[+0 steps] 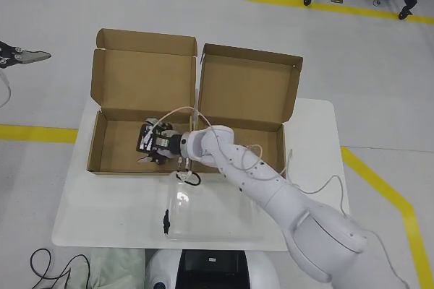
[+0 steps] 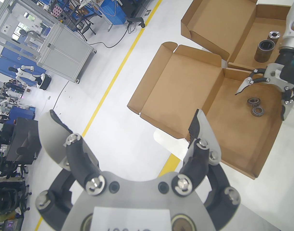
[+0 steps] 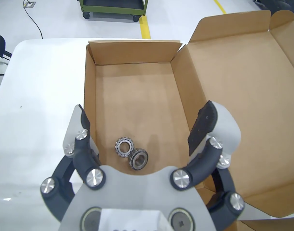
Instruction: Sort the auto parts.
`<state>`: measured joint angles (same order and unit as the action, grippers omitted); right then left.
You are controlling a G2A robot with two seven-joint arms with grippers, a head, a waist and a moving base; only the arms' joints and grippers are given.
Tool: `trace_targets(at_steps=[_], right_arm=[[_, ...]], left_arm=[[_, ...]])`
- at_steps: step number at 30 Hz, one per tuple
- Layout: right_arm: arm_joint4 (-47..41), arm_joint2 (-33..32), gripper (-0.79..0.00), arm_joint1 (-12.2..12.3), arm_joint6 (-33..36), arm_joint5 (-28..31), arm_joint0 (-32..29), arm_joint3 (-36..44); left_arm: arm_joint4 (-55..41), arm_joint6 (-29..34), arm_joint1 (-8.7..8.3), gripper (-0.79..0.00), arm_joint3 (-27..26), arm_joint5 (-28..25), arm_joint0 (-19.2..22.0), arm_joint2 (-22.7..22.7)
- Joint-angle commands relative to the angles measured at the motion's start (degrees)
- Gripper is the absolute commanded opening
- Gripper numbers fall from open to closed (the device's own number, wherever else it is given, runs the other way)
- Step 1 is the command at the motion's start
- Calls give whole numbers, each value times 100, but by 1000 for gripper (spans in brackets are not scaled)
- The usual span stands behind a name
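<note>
The right gripper (image 3: 143, 112) hangs over the left cardboard box (image 3: 135, 51), its fingers spread wide and empty above two touching roller bearings (image 3: 124, 145). The left gripper (image 2: 126, 118), out past the tabletop (image 3: 41, 85), is also open and empty.

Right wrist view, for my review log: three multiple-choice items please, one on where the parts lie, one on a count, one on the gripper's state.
1. Where do the roller bearings lie?
A. On the bare table
B. On the floor of the cardboard box
C. Between the gripper's fingers

2. How many roller bearings are in that box?
A. One
B. Two
C. Four

3. What state is the right gripper in?
A. Open, holding nothing
B. Shut on a bearing
C. Shut and empty

Answers:
1 B: both rest on the box floor below the gripper.
2 B: two metal rings lie close together there.
3 A: its fingers stand wide apart, with only box floor between them.
</note>
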<state>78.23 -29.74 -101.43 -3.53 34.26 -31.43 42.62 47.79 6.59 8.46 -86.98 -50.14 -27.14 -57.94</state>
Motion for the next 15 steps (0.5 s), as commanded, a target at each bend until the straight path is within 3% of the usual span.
trace_targets(at_steps=[1,7,15], right_arm=[[53,-123,0,112,182,4,-146,364],[269,-702,0,543,648,27,-855,1577],[676,-1743,0,1109,784,112,-2088,3117]], left_arm=[[0,0,0,0,0,0,0,0],[0,0,0,0,0,0,0,0],[0,0,0,0,0,0,0,0]])
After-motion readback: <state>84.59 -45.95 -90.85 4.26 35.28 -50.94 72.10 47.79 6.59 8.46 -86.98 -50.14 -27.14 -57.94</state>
